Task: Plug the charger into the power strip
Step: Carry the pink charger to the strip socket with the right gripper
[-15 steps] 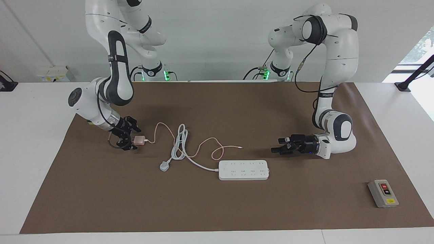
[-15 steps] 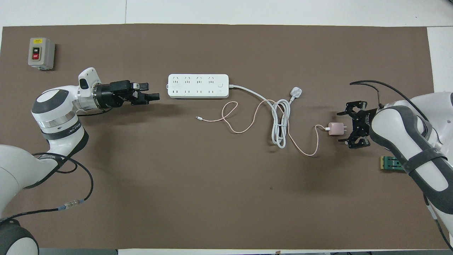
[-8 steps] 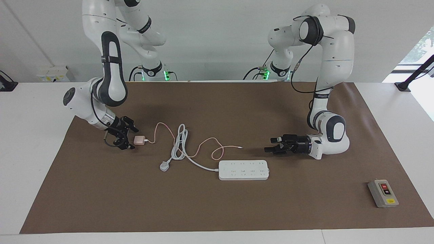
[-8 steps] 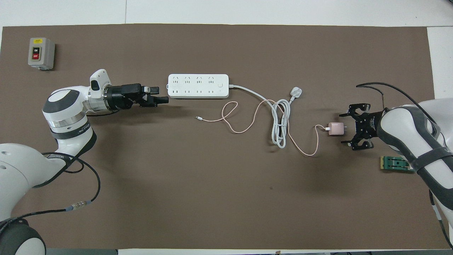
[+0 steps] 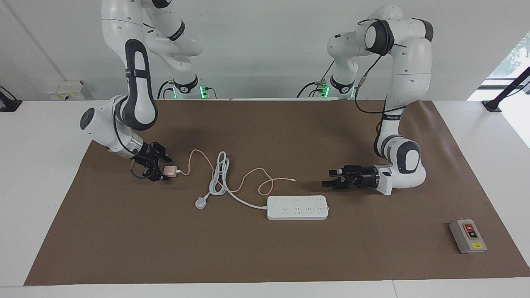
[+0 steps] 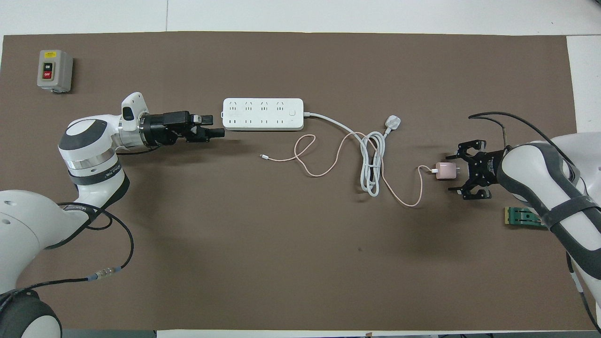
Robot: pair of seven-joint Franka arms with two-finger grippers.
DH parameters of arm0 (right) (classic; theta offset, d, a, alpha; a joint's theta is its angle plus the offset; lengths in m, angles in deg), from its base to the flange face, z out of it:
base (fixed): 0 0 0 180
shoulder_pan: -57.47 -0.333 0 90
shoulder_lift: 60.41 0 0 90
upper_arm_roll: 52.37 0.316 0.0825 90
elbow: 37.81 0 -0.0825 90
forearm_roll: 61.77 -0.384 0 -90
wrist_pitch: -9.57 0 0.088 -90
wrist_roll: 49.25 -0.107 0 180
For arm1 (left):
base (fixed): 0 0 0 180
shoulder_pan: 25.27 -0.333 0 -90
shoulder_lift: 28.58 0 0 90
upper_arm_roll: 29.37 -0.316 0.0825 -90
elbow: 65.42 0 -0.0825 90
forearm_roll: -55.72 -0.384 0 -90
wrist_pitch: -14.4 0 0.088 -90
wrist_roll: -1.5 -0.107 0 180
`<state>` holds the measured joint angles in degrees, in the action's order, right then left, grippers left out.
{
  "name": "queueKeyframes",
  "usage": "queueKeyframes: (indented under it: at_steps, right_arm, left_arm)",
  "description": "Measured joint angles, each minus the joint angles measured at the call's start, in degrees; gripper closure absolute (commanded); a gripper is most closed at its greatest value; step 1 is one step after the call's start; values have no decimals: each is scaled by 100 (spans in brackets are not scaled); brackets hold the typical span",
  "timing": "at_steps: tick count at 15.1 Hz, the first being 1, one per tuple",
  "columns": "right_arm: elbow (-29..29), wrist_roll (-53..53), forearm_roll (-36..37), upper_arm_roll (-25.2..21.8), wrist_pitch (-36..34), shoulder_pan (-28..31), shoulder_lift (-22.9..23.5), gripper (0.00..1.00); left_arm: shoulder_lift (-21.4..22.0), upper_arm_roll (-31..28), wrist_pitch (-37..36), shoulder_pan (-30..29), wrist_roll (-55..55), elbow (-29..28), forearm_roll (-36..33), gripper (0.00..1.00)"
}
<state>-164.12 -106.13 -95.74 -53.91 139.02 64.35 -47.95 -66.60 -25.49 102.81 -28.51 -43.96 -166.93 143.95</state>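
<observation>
- Charger point(image 5: 169, 171) lies on the brown mat point(image 5: 265, 256) toward the right arm's end of the table. It is well apart from the power strip point(image 5: 297, 207) and nearer to the robots than it.
- Right gripper point(image 5: 159, 170) sits low, right up against the charger. You cannot tell whether it has clamped on the charger.
- Judge the charger as light, hard and smooth-sided, so it is likely to skid or twist under a push. Take it across two flat, opposed sides, clear of the prongs.
- Its pink cable point(image 5: 248, 174) leaves the face turned toward the strip, so the prong face seems to point at the right gripper. You must tip the prongs downward before insertion.
- That cable is soft and loops over the strip's thick white cord point(image 5: 219, 174). Expect some drag when you lift.
- Power strip lies flat with its sockets up and its long axis running from one arm's end of the table to the other. It is light enough to slide under a push.
- Left gripper point(image 5: 329, 183) hovers low just beside the strip's end, jaws apart and empty.
</observation>
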Motion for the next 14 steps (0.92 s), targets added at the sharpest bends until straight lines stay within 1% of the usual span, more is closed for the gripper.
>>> queueKeyframes:
  at_steps: [1, 2, 3, 4, 5, 6, 11, 14]
  right_arm:
    - [-1, 28, -60, 0, 0, 0, 0, 37]
    - [-2, 105, -93, -1, 0, 0, 0, 42]
    - [-2, 173, -98, -3, 0, 0, 0, 50]
    - [-2, 231, -100, -4, 0, 1, 0, 63]
    - [-3, 277, -100, -4, 0, 1, 0, 84]
    - [-4, 337, -100, -4, -9, 1, 0, 100]
    - [21, 561, -101, 7, -89, -4, -9, 100]
    - [283, 350, -124, 18, -109, -59, -46, 100]
  left_arm:
    - [0, 0, 3, 0, 0, -8, 0, 0]
    - [0, 0, 8, 0, 0, -12, 0, 0]
    - [0, 1, 9, 1, 0, -15, -2, 0]
    - [0, 5, 9, 8, 0, -21, -2, 0]
    - [1, 6, 9, 19, 0, -24, -2, 0]
    - [1, 6, 11, 31, 0, -25, -2, 0]
    - [7, 5, 78, 80, 0, -25, -2, 0]
    - [39, 6, 143, 124, -1, -25, -2, 0]
